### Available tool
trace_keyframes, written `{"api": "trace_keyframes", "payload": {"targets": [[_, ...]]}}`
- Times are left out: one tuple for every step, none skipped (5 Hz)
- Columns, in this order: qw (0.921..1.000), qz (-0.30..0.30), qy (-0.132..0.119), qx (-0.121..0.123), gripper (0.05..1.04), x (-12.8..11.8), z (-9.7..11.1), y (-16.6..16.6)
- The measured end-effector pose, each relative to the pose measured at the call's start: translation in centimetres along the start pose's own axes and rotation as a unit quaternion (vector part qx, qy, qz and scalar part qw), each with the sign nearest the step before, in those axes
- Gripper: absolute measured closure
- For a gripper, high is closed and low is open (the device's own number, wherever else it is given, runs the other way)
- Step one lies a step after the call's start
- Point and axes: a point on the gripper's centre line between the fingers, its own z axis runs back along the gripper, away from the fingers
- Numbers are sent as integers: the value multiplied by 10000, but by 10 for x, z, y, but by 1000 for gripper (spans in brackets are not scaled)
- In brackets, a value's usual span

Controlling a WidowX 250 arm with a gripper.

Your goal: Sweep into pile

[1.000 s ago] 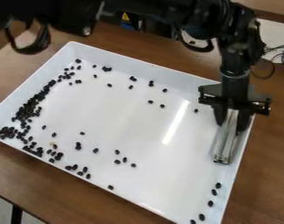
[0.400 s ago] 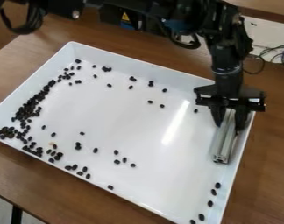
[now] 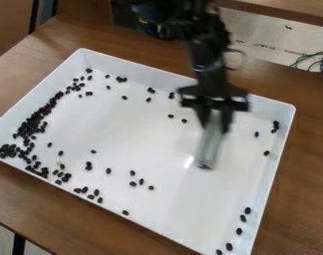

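The black gripper (image 3: 214, 119) hangs over the right-centre of the white tray (image 3: 284, 144), shut on a silver metal bar (image 3: 209, 144). The bar tilts down and its lower end is at or just above the tray floor; contact cannot be told. Dark beans (image 3: 34, 122) lie densely along the tray's left side and lower-left corner. Scattered beans (image 3: 141, 182) dot the middle and the upper edge. Several beans (image 3: 243, 218) line the lower right side, and a few more (image 3: 276, 125) lie near the upper right corner.
The tray rests on a brown wooden table (image 3: 71, 214), its raised walls bounding the bar on all sides. Thin cables (image 3: 314, 62) lie beyond the table at the upper right.
The gripper has moved left with the bar, away from the tray's right wall. Beans near the upper right corner, earlier behind the arm, are now visible.
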Motion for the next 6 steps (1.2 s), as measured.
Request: {"api": "trace_keyframes", "payload": {"targets": [[9995, 299, -27, 116, 728, 5, 9, 53], [9979, 580, -23, 283, 728, 8, 16, 99], [9946, 913, -107, 476, 728, 9, 24, 146], [9916, 1159, -168, 546, 728, 6, 32, 183], [9924, 1046, -125, 633, 728, 3, 38, 187], [9936, 964, -215, 545, 728, -1, 50, 172]]}}
